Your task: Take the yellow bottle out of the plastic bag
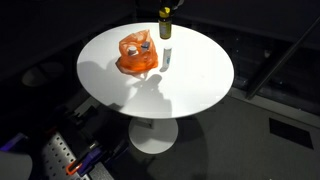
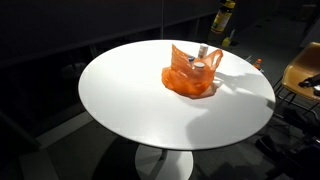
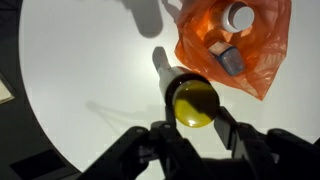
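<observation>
My gripper (image 3: 195,118) is shut on a yellow bottle (image 3: 194,102), one finger on each side. It holds the bottle upright in the air, yellow end up and dark end down, over the white round table (image 3: 80,80). The bottle hangs outside and beside the orange plastic bag (image 3: 240,50). In both exterior views the bottle (image 1: 165,24) (image 2: 224,22) hangs above the table's far edge, just past the bag (image 1: 137,55) (image 2: 190,76). The gripper itself is hard to make out there against the dark.
The bag lies crumpled and open on the table (image 1: 195,85) (image 2: 130,100). It still holds a white-capped item (image 3: 240,17) and a grey-capped item (image 3: 229,61). The bottle's shadow (image 3: 160,65) falls on the table. A chair (image 2: 305,70) stands beside the table.
</observation>
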`<control>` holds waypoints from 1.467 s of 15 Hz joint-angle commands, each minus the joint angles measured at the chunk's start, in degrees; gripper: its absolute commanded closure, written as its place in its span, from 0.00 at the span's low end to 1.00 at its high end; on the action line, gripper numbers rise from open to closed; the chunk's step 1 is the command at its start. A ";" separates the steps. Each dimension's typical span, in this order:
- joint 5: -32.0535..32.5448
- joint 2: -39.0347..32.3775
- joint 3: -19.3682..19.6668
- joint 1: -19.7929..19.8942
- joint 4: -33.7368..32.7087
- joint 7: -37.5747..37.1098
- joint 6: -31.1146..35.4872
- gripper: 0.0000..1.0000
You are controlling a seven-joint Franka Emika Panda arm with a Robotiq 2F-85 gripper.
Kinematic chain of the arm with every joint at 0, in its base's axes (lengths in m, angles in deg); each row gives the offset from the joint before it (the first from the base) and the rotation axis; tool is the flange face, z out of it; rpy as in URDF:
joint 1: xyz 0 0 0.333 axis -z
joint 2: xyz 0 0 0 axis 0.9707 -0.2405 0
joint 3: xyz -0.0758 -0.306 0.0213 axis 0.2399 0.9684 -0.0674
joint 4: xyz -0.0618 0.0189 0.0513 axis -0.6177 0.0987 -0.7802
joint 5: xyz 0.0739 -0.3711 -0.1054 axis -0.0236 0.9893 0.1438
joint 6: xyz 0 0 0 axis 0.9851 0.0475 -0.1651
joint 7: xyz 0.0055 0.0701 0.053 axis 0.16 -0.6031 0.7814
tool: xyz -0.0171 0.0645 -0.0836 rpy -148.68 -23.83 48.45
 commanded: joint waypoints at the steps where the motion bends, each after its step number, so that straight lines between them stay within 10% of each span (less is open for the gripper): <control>1: -1.83 0.13 1.12 1.39 1.85 -0.67 1.28 0.81; 22: -1.04 -15.74 3.44 4.13 -0.30 -2.64 4.17 0.81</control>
